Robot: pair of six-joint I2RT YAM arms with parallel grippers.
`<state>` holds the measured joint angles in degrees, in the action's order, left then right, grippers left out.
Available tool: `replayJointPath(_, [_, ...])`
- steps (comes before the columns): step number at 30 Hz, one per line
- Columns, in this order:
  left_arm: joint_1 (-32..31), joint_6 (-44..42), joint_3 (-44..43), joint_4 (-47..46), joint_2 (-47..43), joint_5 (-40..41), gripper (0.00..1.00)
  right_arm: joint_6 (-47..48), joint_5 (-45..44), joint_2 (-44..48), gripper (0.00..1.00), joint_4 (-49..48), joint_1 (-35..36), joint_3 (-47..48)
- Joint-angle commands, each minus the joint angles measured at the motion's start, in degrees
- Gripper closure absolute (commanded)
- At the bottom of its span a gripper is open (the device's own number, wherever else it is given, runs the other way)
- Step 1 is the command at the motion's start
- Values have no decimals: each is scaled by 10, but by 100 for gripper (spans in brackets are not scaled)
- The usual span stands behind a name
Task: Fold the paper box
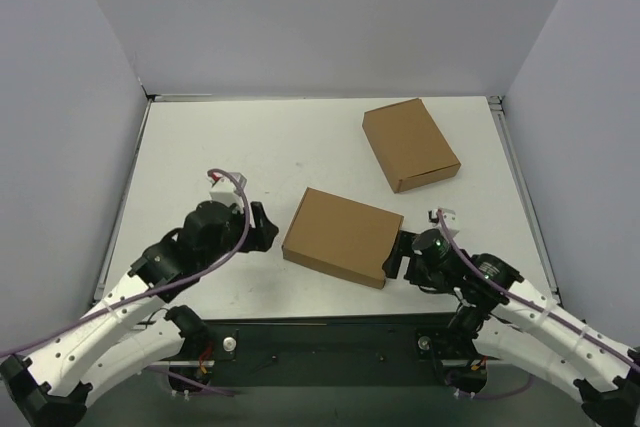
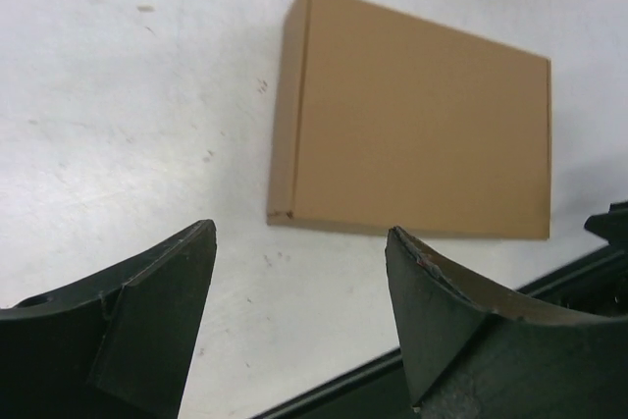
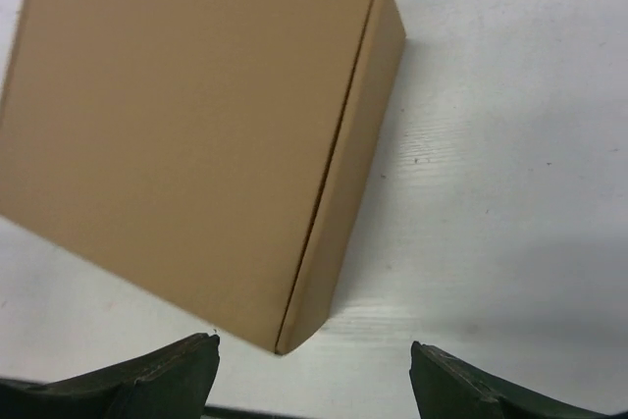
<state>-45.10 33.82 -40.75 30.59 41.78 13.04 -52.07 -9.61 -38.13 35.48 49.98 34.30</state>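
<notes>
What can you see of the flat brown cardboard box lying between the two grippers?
The flat brown cardboard box is a closed, shallow rectangular carton of plain matte board with crisp folded edges, no loose flaps showing. It lies flat and slightly askew on the white table. The open left gripper stands clear of its left side; the open right gripper sits close to its near right corner, not clamping it.

The white table (image 1: 200, 147) bears the folded paper box (image 1: 342, 237) and, farther back, 1 brown carton (image 1: 410, 144).

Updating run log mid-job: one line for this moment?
left hand: open, left of closed paper box | right hand: open, right of it | second carton: far right
</notes>
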Motion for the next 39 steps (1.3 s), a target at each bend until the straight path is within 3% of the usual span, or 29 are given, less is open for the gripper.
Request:
replayJointPath(1, [119, -125, -83, 17, 44, -149, 21, 25, 81, -54, 20, -119, -65, -52])
replayJointPath(4, [171, -161, -127, 28, 59, -180, 21, 19, 92, -96, 20, -173, -69, -74])
replayJointPath(8, [210, -179, -166, 36, 86, -223, 21, -22, 148, -161, 21, -328, -69, -104])
replayJointPath(13, [251, -168, -192, 19, 90, -289, 20, -45, 171, -313, 25, -462, -59, -72])
replayJointPath(21, [283, -174, -194, 20, 106, -321, 20, -5, 163, -601, 28, -532, -56, 182])
replayJointPath(27, [309, -184, -197, 34, 103, -319, 20, 65, 161, -763, 30, -484, -61, 416])
replayJointPath(33, [350, -199, -178, 22, 94, -291, 20, 148, 174, -761, 22, -447, -72, 483])
replayJointPath(39, [382, -203, -141, -40, 55, -283, 20, 228, 157, -577, 14, -469, -109, 346])
